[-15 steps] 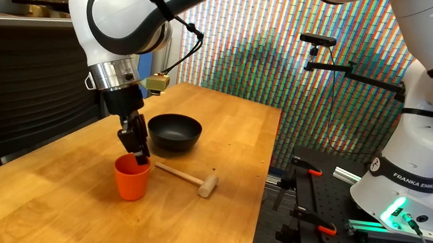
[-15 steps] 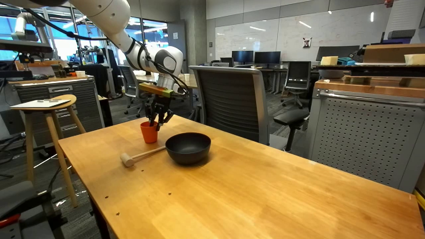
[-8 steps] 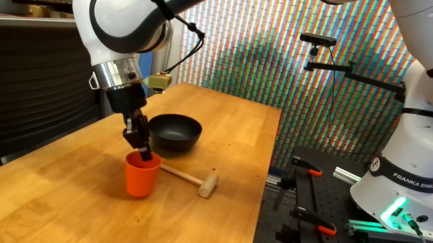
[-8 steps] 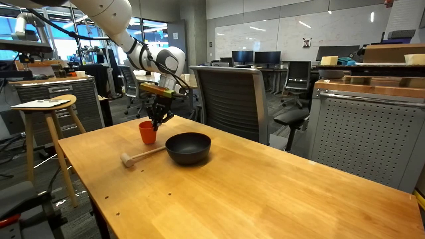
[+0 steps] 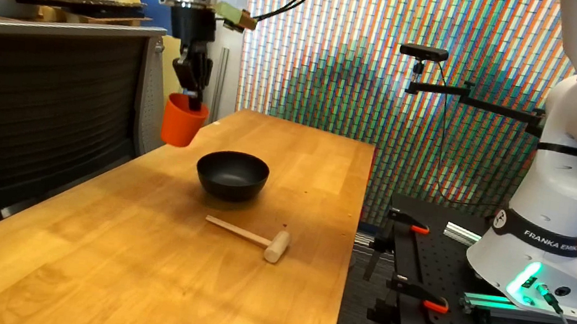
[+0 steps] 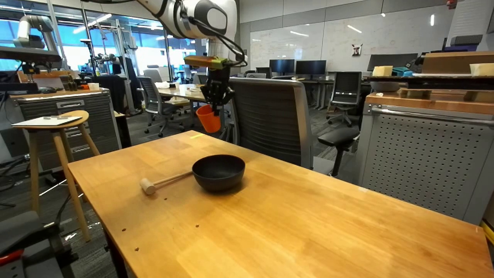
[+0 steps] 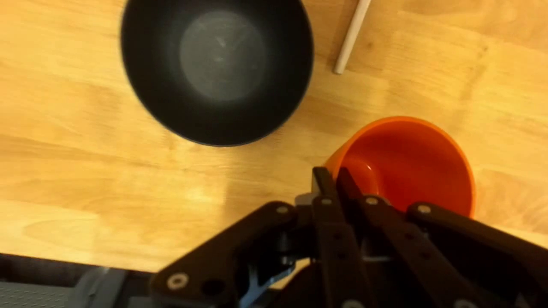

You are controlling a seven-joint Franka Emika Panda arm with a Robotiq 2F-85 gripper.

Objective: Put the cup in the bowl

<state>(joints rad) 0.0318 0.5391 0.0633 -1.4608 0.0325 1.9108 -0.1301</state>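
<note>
While the gripper is clamped on the wall of the cup, one finger inside and one outside, what I have to settle is direction. In both exterior views the cup hangs in the air, off the table, mouth up but tilted rather than upright. The bowl stands on the table, lower than the cup and off to one side of it. From the wrist view, the bowl lies up and to the left of my fingertips, while the body of the cup hangs to their right. That is what the move turns on: I am pinching the cup by its side nearer the bowl, so centring the fingers over the bowl would, I judge, leave the cup trailing over its rim. Better to carry on past until the cup itself lines up, then lower. As I read it, the lift is done and only the placing remains. The mallet lies beside the bowl, its handle's end near my likely path, so I'd stay high until past it. One pinch on a thin wall may let the cup swing; I'd go gently.
</note>
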